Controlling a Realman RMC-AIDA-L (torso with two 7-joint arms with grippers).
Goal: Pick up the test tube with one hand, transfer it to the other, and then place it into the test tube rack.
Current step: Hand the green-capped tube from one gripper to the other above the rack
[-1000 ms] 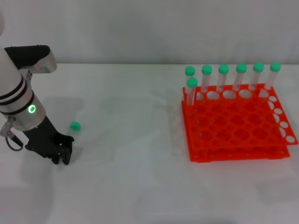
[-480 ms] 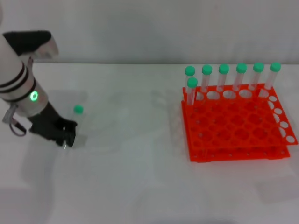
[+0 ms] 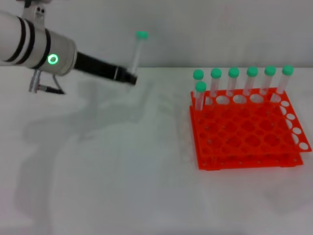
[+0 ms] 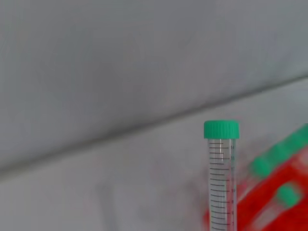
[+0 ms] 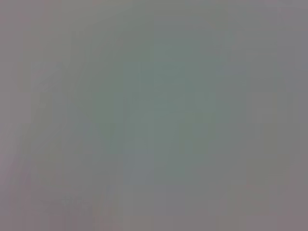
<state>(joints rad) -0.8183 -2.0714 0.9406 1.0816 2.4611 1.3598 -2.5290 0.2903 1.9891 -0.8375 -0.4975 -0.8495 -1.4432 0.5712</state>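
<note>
My left gripper (image 3: 129,77) is shut on the lower end of the test tube (image 3: 136,53) and holds it upright high above the table, left of the rack. The tube is clear with a green cap and also shows in the left wrist view (image 4: 221,173), cap up. The orange-red test tube rack (image 3: 247,132) stands at the right of the table. It holds several green-capped tubes (image 3: 234,82) in its back rows. The right gripper is out of view; its wrist view shows only a blank grey field.
The white table (image 3: 122,161) stretches between my left arm and the rack. A pale wall runs behind the table's far edge. The rack shows blurred at the side of the left wrist view (image 4: 284,192).
My left gripper took the tube off the table at the left, lifted it, and swung it up and to the right toward the rack. The tube now stands upright in the air.
</note>
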